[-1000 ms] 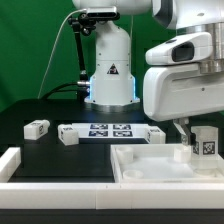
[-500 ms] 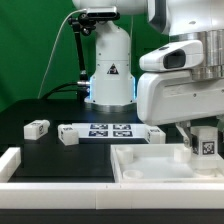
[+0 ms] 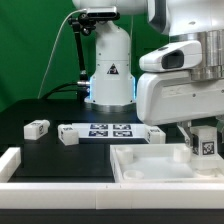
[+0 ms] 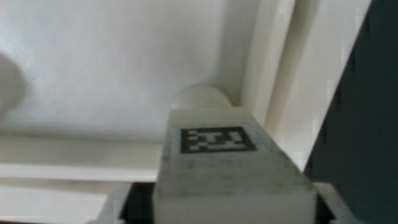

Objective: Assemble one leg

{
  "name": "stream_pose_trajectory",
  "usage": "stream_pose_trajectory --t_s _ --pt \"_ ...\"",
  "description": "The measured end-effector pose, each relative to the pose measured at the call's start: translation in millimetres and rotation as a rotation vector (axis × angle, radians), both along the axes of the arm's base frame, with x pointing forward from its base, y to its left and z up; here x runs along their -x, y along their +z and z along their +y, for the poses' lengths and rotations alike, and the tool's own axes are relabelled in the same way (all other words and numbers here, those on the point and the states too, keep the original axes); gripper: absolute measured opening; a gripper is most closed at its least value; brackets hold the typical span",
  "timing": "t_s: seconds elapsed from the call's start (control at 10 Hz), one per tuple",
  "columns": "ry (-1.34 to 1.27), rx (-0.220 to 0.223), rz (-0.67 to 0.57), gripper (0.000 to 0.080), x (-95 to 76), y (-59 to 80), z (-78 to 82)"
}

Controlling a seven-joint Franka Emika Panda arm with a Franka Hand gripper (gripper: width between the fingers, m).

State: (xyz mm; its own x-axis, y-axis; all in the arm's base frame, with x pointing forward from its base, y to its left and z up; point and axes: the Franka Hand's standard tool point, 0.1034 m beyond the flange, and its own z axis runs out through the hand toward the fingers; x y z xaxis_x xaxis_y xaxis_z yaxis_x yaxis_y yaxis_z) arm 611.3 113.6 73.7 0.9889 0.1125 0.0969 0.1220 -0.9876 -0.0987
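My gripper [image 3: 203,130] is shut on the leg [image 3: 205,143], a small white square post with a black-and-white tag on its side. It holds the leg upright over the near right corner of the large white tray [image 3: 140,170]. In the wrist view the leg [image 4: 222,160] fills the middle between my dark fingers [image 4: 135,205], and its tip points at the tray's inner corner [image 4: 267,70]. I cannot tell whether the leg's lower end touches the tray floor.
The marker board [image 3: 108,130] lies behind the tray. Loose white legs lie at the exterior view's left [image 3: 37,128], at the board's left end [image 3: 68,135] and at its right end [image 3: 155,135]. A white rail [image 3: 10,160] borders the front left.
The arm's body has shifted slightly toward the exterior view's left and a little lower. The leg stays in the grip at about the same spot over the tray.
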Motion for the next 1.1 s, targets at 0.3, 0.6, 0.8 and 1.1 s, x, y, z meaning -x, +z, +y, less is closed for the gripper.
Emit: stream_pose_trajectory --t_s 0.3,0.6,0.8,1.1 --pt "-0.414 -0.039 0.02 0.0292 -1.7 -0.6 4.3" --pt "-0.7 -0.075 0.04 0.0292 -4.1 -0.9 3.2" --pt "-0.985 -0.116 0.071 0.0292 -4.7 -1.0 2.2" --pt "-1.297 -0.171 0.128 0.0292 -5.0 -1.3 -0.9"
